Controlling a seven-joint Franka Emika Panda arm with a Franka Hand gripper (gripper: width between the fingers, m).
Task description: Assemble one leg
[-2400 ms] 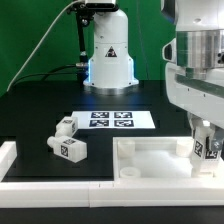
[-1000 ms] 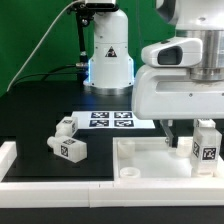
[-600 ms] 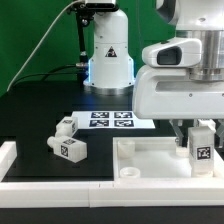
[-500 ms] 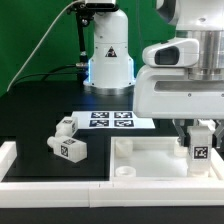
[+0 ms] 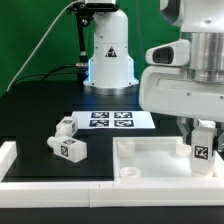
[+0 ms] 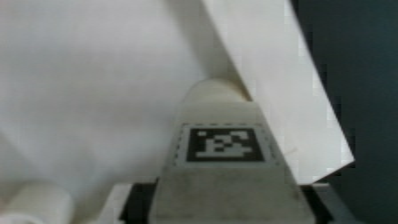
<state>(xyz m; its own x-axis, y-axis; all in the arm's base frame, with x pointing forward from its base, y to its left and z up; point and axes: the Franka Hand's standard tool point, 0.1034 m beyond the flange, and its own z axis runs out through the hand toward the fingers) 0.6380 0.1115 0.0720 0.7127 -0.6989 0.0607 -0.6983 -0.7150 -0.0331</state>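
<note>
My gripper (image 5: pixel 203 133) is shut on a leg (image 5: pixel 203 151), a chunky white peg with a black-and-white tag facing the camera. It holds the leg upright, low over the right end of the large white rimmed panel (image 5: pixel 150 160). I cannot tell whether the leg touches the panel. In the wrist view the leg (image 6: pixel 222 130) fills the space between the jaws of my gripper (image 6: pixel 222 205), over the panel's flat face (image 6: pixel 89 90) and beside its raised rim (image 6: pixel 267 70). Two more legs (image 5: pixel 65 128) (image 5: pixel 71 149) lie on the black table at the exterior view's left.
The marker board (image 5: pixel 110 119) lies flat behind the panel. The arm's white base (image 5: pixel 108 55) stands at the back. A white rail (image 5: pixel 8 155) borders the table at the exterior view's left. A round socket (image 5: pixel 127 172) sits at the panel's near left corner.
The arm has turned. The held leg has stayed at the same height over the panel. The two loose legs have not moved.
</note>
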